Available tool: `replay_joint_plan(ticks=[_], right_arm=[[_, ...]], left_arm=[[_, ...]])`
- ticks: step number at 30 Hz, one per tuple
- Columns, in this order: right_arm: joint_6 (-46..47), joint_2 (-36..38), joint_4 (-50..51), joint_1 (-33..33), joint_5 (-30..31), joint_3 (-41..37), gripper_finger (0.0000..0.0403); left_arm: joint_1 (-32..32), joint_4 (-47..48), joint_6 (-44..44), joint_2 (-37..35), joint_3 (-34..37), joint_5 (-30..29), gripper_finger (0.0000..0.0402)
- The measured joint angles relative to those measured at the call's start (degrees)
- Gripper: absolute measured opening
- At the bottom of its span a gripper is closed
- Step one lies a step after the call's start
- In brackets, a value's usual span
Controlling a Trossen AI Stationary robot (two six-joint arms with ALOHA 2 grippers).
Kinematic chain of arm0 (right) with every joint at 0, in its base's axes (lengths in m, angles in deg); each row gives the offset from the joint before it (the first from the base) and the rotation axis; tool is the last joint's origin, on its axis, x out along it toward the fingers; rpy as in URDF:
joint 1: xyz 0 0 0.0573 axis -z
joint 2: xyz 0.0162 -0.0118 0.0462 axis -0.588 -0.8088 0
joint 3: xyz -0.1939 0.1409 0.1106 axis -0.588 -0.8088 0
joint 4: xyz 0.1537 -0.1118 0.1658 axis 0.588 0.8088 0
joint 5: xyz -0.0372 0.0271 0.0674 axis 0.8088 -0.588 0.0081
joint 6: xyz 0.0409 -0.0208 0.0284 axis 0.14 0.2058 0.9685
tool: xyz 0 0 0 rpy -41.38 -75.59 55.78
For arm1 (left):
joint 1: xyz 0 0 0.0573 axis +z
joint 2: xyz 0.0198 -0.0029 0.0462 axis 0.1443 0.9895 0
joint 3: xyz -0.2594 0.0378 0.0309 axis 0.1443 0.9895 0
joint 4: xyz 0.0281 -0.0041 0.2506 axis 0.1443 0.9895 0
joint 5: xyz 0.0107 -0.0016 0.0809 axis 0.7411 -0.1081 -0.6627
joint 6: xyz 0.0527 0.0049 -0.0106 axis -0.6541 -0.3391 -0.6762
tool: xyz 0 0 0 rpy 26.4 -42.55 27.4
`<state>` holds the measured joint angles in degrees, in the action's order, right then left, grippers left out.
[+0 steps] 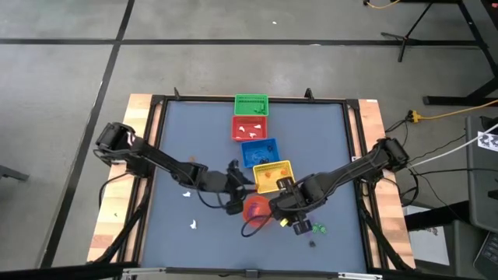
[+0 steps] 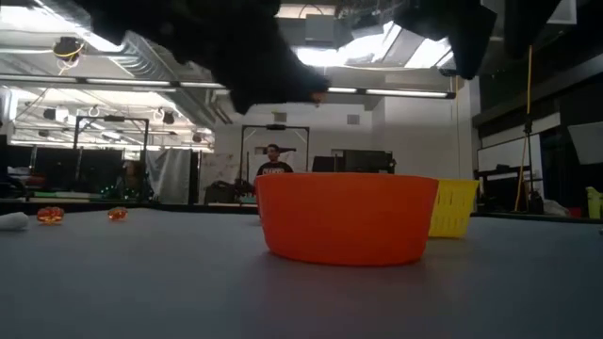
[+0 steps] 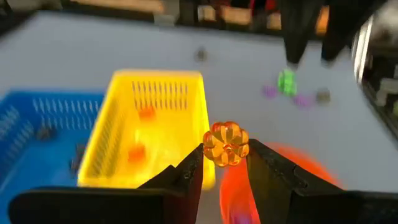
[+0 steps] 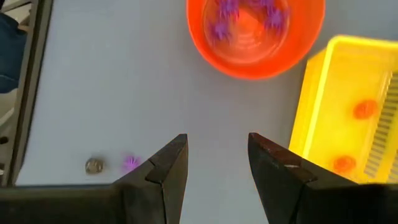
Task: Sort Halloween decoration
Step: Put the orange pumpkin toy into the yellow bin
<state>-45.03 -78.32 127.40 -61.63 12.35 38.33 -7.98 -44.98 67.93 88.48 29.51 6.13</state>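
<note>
My left gripper [image 3: 226, 163] is shut on a small orange pumpkin trinket [image 3: 226, 144]. It hangs between the red-orange bowl [image 1: 257, 208] and the yellow basket [image 3: 149, 124], in which two orange trinkets [image 3: 137, 151] lie. My right gripper [image 4: 217, 163] hangs open above bare table to the right of the bowl, with nothing between its fingers. The bowl [image 4: 255, 31] holds purple trinkets [image 4: 221, 28]. A purple trinket [image 4: 129, 163] and a grey one [image 4: 94, 165] lie on the table near my right gripper. My left gripper pinches the orange pumpkin trinket by its two sides [image 3: 211, 149] between its two fingertips [image 3: 194, 163]. The trinket is lifted clear of the table and stands in front of the yellow basket's near wall.
Green [image 1: 250, 103], red [image 1: 250, 127] and blue [image 1: 259, 152] baskets stand in a row beyond the yellow one. White trinkets [image 1: 187, 194] lie at the left, a green one [image 1: 317, 229] at the near right. Two orange trinkets [image 2: 51, 215] show in the low view. A person [image 2: 274, 169] stands in the room behind.
</note>
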Motion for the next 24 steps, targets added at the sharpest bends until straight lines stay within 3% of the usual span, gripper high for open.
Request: replay_joint_plan(ticks=[5, 11, 24], right_arm=[[0.8, 1.5, 1.8, 0.0, 0.1, 0.0, 0.0167], [1.9, 2.3, 2.0, 0.0, -2.1, 0.0, 0.0167], [5.3, 2.3, 1.8, 0.0, -6.4, 0.0, 0.0167]], left_arm=[[3.2, -10.5, -1.3, 4.2, -0.1, 0.2, 0.0101], [5.9, -11.6, -1.1, 7.5, 0.0, 0.1, 0.0102], [7.8, -12.1, -1.2, 7.6, 0.0, 3.8, 0.0102]])
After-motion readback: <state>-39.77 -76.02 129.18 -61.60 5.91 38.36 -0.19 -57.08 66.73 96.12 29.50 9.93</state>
